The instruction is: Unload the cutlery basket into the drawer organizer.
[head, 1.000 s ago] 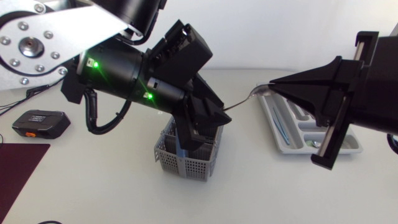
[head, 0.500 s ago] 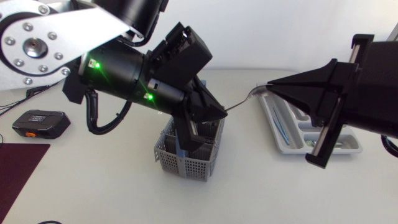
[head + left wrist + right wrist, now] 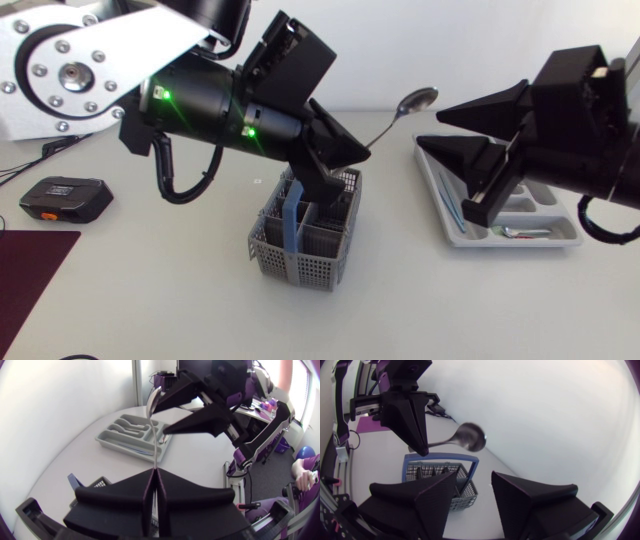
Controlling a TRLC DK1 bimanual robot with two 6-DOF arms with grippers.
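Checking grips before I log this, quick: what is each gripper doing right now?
Left gripper: shut on the handle of the shiny silver metal spoon.
Right gripper: open, holding nothing.

White worktop point(image 3: 180, 300) with 4 things lying on it.
A grey cutlery basket point(image 3: 290, 265) stands near the middle. The grey drawer organizer point(image 3: 560, 232) lies well apart to the basket's right. A black and orange device point(image 3: 65, 198) sits well to its left, and a maroon mat point(image 3: 30, 270) lies nearer, also left.
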